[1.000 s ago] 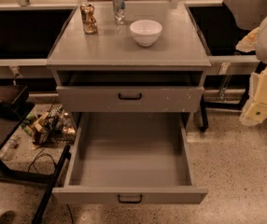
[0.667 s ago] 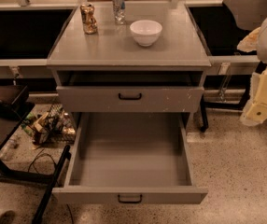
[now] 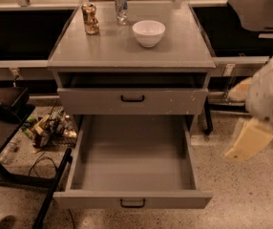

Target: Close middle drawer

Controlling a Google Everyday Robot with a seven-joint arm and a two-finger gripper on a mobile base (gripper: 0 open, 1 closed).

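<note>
Camera view shows one clear change since a second ago: the robot's pale arm at the right edge has dropped lower and come nearer, and it now reads as a motion smear. Its end effector, a cream wedge-shaped piece, hangs above the floor to the right of the cabinet, apart from every drawer. It is still mostly open, not clenched.

Everything else sits as before. The middle drawer is still pulled fully out toward the near edge, a wide grey metal tray with a flat, plain floor and straight side walls. Its low front panel is smooth and carries a small black loop handle at the centre.

Above it, the upper drawer stands slightly out, its taller grey front flecked with white chips around a similar black handle.

On the matte grey tabletop stand a round, glossy white bowl, a slim silver can at the far edge, and a crumpled brownish can to the left.

The floor is speckled stone. To the left of the cabinet lies a wire basket of mixed clutter, beside a black stand.
</note>
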